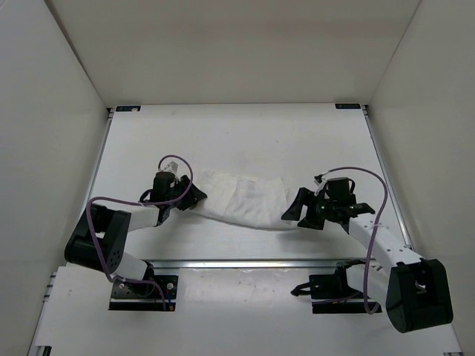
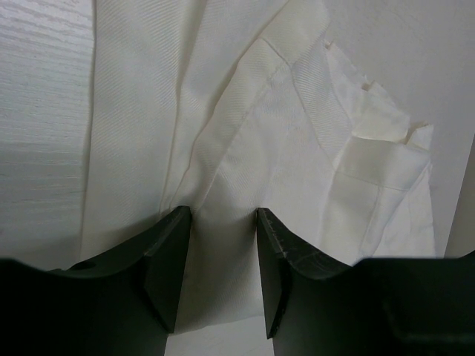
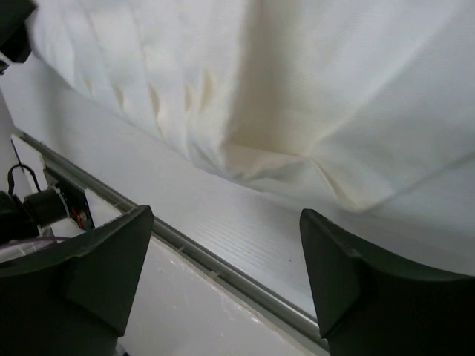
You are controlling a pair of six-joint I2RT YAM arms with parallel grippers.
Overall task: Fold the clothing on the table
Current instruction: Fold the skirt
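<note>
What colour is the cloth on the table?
The clothing is white, slightly creamy, with a fine ribbed weave. The left wrist view shows it best.

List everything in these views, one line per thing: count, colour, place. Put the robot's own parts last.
clothing: one, white, mid-table, creased, between the two tools.
table: one, white, beneath everything.
rails: three visible, silver, table's left, right and near edges.
corner brackets: two, black, far corners.
walls: three, white, left, right and far sides.
cables: two, purple, one looping over each arm.
arms: two, white and black, near edge.
left tool: one, black, jaws apart over the clothing's left end.
right tool: one, black, jaws wide open, by the clothing's right end.
</note>
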